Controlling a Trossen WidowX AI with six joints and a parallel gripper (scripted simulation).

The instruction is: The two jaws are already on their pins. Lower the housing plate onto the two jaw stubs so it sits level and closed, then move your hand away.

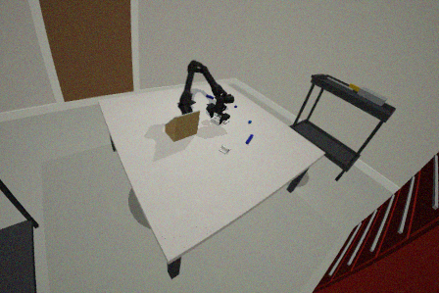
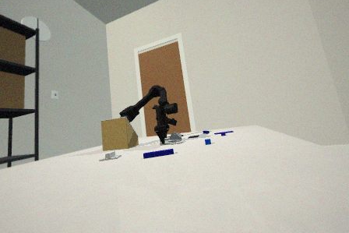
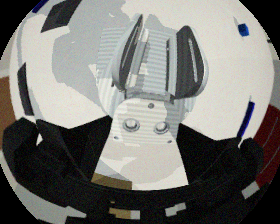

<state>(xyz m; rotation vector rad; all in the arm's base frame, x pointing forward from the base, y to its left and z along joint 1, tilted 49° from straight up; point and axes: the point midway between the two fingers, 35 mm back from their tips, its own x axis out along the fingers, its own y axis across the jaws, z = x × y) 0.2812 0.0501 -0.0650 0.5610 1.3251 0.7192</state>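
A pale plate [image 3: 143, 162], which looks like the housing plate, lies between the fingers of my gripper [image 3: 144, 121] [image 1: 220, 119] [image 2: 163, 142]. The gripper is shut on it, low over the table. Two round metal studs [image 3: 131, 125] [image 3: 162, 127] show at the plate's far part. Just beyond it is a grey ribbed part [image 3: 157, 65] with two upright, slotted, rounded cheeks [image 3: 128, 55] [image 3: 190, 62]; the assembly also shows in the exterior view [image 2: 176, 137]. Which parts are the jaws and stubs, and whether the plate touches them, I cannot tell.
A tan box [image 1: 183, 126] [image 2: 114, 135] stands beside the arm. A small grey bracket [image 1: 224, 150] [image 2: 111, 156] lies toward the table's front. A blue bar [image 1: 250, 139] [image 2: 158, 153] and a blue cube [image 1: 250, 122] [image 2: 208, 142] [image 3: 243, 30] lie to one side.
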